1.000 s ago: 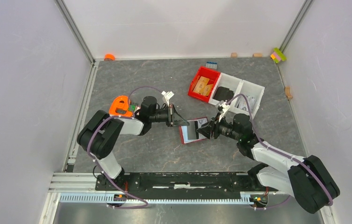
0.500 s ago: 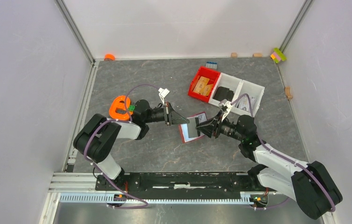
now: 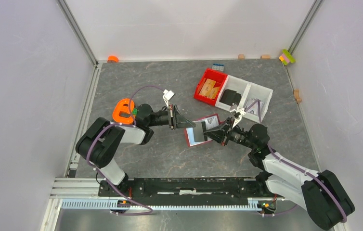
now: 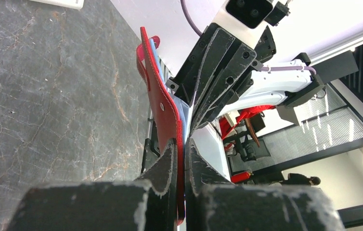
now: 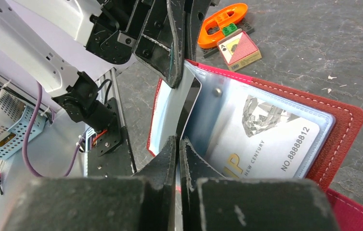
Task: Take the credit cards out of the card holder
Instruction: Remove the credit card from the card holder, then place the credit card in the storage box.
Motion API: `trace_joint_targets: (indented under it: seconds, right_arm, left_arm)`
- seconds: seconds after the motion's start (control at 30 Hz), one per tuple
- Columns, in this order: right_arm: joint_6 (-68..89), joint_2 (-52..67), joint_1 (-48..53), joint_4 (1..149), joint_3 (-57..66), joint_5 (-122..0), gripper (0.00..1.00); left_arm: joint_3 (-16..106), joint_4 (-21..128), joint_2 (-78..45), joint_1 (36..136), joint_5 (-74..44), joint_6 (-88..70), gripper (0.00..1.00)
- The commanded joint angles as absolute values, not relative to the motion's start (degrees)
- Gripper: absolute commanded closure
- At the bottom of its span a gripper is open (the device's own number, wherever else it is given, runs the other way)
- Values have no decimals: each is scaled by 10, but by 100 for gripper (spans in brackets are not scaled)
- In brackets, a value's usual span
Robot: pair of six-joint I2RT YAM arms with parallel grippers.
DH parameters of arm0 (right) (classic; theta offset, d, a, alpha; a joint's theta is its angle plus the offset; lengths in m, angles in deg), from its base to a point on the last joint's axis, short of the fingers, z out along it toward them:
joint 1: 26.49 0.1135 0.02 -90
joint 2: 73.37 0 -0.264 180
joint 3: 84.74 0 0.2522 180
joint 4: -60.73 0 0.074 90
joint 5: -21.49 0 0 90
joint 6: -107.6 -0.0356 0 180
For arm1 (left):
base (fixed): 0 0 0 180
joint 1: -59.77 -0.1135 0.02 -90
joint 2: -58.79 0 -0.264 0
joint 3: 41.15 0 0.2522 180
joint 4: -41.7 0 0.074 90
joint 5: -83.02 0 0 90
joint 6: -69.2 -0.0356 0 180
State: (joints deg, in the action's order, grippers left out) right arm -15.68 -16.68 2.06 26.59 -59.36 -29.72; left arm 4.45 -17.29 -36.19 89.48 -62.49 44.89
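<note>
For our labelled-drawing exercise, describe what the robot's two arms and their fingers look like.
Both the left arm and right arm alternate bulky black joint housings with white links. A thin purple cable loops along each. The fingers are matte black, angular, with scuffed, chipped edges.

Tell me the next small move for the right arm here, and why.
Probably a short, slow pull of the right gripper straight back, away from the left gripper. It looks shut on a pale sheet standing out of the card holder, while the left gripper is shut on the holder's red cover, bracing it. Card or clear sleeve, I cannot tell, so watch.
</note>
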Motion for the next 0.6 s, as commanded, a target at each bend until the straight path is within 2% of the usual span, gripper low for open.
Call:
trace_joint_targets:
  seconds: [0.0, 0.2, 0.47, 0.57]
  right_arm:
    - [-155, -197, 22, 240, -600, -307, 100]
    - [-138, -255, 15, 283, -613, -369, 100]
    - [-112, -303, 5, 373, -611, -467, 100]
    - [-100, -316, -5, 438, -601, -536, 100]
  left_arm:
    - [42, -166, -325, 897, -618, 422, 98]
    - [35, -43, -261, 897, -591, 327, 94]
    - [35, 94, -194, 897, -534, 241, 93]
    - [53, 227, -179, 897, -466, 183, 93]
